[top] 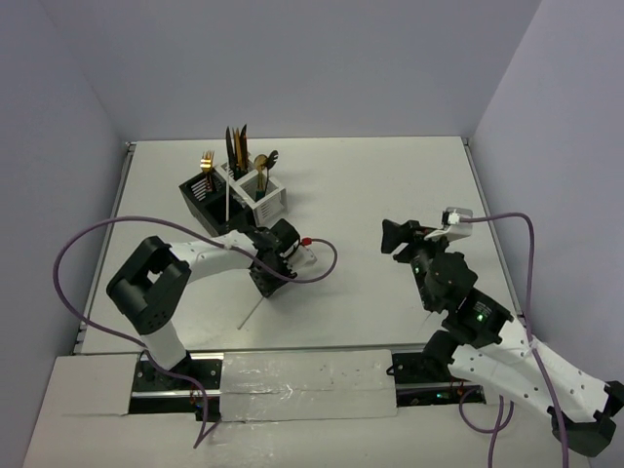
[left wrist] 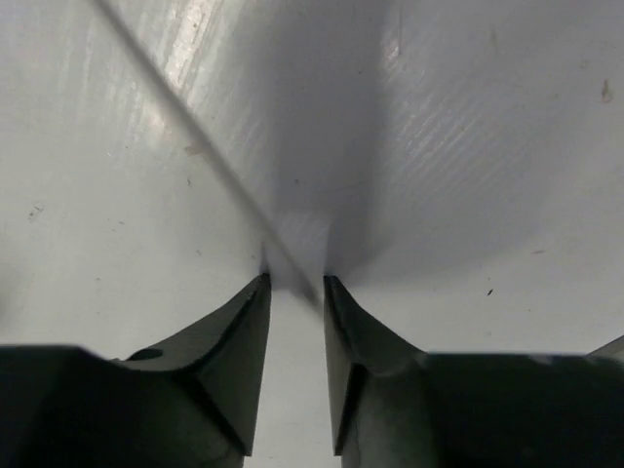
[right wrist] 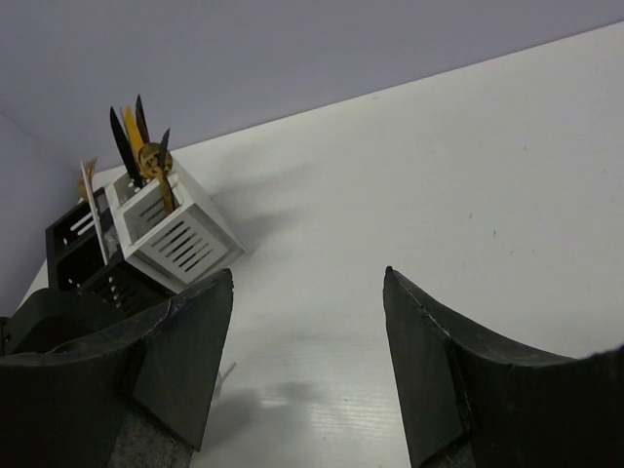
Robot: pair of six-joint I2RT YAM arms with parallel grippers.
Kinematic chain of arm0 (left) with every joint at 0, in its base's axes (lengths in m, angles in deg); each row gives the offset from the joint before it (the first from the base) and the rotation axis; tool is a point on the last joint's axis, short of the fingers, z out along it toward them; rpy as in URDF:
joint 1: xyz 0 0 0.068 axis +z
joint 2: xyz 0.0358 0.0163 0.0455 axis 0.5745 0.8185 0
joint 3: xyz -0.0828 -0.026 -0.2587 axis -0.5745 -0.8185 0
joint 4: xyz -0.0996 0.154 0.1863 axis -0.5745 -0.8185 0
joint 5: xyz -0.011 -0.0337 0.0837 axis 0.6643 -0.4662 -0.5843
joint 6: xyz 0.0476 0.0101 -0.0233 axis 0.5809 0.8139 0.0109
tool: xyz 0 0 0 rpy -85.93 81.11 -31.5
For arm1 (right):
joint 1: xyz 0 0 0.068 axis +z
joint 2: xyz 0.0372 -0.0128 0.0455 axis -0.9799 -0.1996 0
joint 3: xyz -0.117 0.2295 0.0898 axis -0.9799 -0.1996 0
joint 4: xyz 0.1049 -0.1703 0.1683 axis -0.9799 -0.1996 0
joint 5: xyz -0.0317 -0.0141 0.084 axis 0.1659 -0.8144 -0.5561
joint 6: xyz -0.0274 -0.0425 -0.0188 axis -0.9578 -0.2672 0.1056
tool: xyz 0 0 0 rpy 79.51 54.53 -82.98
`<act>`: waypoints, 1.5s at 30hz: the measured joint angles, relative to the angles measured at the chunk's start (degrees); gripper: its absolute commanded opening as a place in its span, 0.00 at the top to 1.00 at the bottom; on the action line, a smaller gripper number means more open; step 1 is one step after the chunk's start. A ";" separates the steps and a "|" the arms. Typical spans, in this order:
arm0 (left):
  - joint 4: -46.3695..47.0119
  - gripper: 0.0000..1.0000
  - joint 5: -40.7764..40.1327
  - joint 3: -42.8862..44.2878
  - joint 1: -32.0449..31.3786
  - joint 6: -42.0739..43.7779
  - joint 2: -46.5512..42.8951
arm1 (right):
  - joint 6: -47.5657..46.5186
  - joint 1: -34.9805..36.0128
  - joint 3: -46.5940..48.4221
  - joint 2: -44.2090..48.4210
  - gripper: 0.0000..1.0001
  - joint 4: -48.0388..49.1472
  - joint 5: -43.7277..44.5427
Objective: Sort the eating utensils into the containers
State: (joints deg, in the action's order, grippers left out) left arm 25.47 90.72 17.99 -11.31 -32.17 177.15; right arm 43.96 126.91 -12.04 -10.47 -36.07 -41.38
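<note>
Now the left tool straddles the chopstick lying on the desk, nearly closed, perhaps not yet pinching, so it should clamp squarely before lifting; the right tool gapes.

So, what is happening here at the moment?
The left tool is down on the table, its fingers straddling a thin pale chopstick, apparently not clamped yet. The right tool hangs open and empty above the table. Other utensils already stand in the black caddy and the white caddy.
</note>
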 measured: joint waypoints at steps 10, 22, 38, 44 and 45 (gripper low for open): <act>0.02 1.00 1.36 0.72 0.74 0.83 0.44 | -0.50 0.00 -0.09 2.56 0.30 -1.09 3.65; 12.41 1.00 6.51 -5.97 7.30 -1.62 -11.91 | -1.57 0.00 0.02 2.80 0.30 -2.01 5.57; 35.58 1.00 4.76 4.98 27.36 -8.72 -32.33 | -2.03 0.00 4.15 -1.77 0.31 -1.95 3.50; 47.25 1.00 4.50 3.48 31.69 -11.43 -25.20 | -1.42 0.00 5.01 -2.38 0.32 -1.97 2.38; 48.37 1.00 4.81 3.15 32.24 -12.04 -23.93 | -1.31 0.00 5.01 -2.38 0.32 -1.97 2.32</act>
State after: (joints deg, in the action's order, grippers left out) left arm 73.84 95.53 21.14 20.93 -44.21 153.22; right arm 42.65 126.91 -7.04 -12.85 -38.04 -39.06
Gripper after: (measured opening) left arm 0.025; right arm 0.685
